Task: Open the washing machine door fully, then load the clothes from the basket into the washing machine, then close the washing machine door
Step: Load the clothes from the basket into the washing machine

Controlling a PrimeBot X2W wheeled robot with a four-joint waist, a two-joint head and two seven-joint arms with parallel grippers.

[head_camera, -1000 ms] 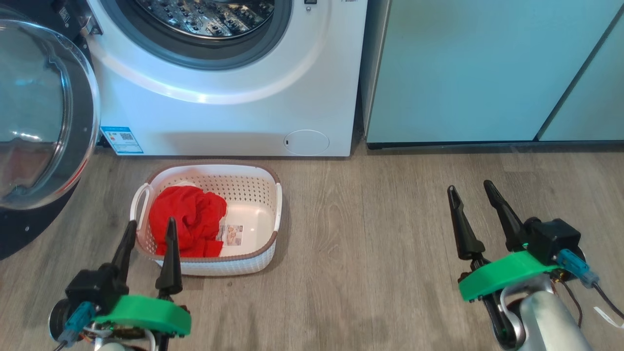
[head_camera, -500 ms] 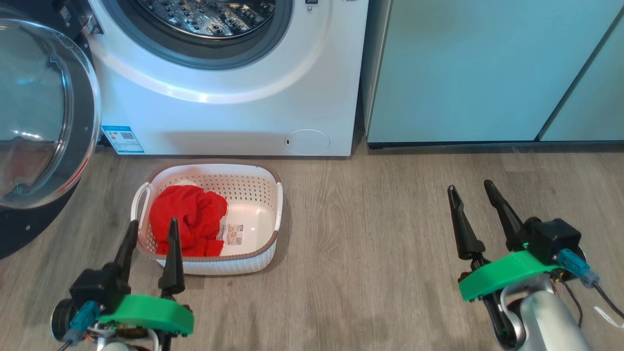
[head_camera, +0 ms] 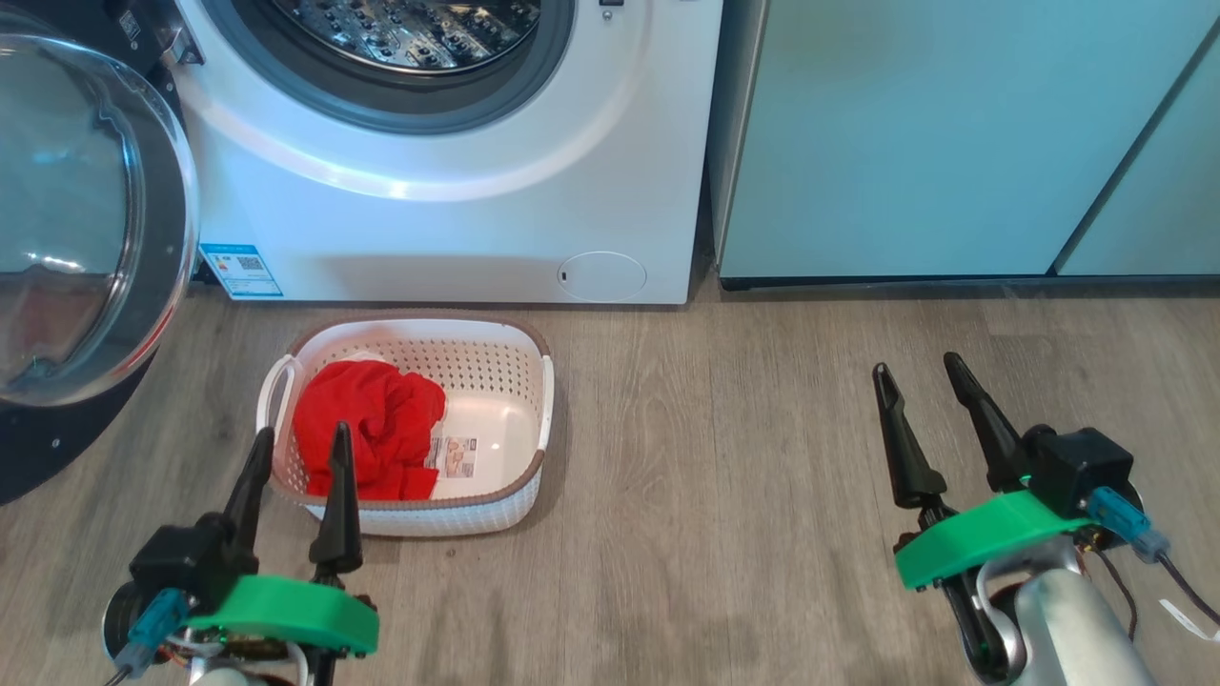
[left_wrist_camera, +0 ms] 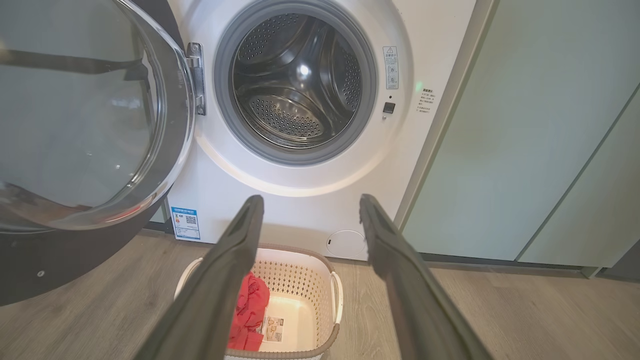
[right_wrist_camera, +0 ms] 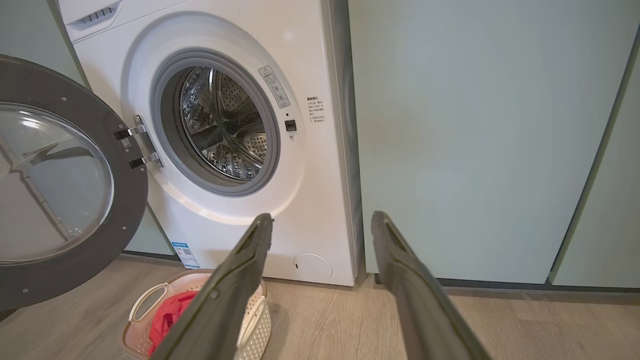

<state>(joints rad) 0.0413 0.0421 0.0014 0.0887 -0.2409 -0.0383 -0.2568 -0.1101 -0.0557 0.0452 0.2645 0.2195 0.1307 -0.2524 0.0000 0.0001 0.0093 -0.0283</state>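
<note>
Clothes [head_camera: 367,433], 1 bright red garment bunched up, lie in the left half of the basket [head_camera: 448,519], which sits on the wood floor [head_camera: 715,457] just in front of the washing machine [head_camera: 457,229]. The washing machine door [head_camera: 86,219] stands swung wide to the left on its hinge, and the drum [left_wrist_camera: 295,85] behind the grey seal holds no laundry that I can see. I judge step 1 of 3 done and step 2, the loading, in hand but not yet begun: nothing is lifted. The left gripper [head_camera: 300,436] hovers by the basket's near left corner, above the rim or just short of it, its 2 dark fingers pointing forward toward the machine. Its jaws are spread wide with nothing between them. The right gripper [head_camera: 915,365] hangs well apart to the right over the floor, in front of the pale teal cabinets [head_camera: 905,143], fingers angled slightly leftward in the head view, likewise spread wide and holding nothing. The next move, as I read it, falls to the left arm: tip the wrist down, lower the fingers inside the basket to straddle a thick fold of the garment, clear of the near wall and left handle, then close firmly. Soft cloth will likely sag and trail, so the lift should clear the rim before swinging to the drum mouth.
</note>
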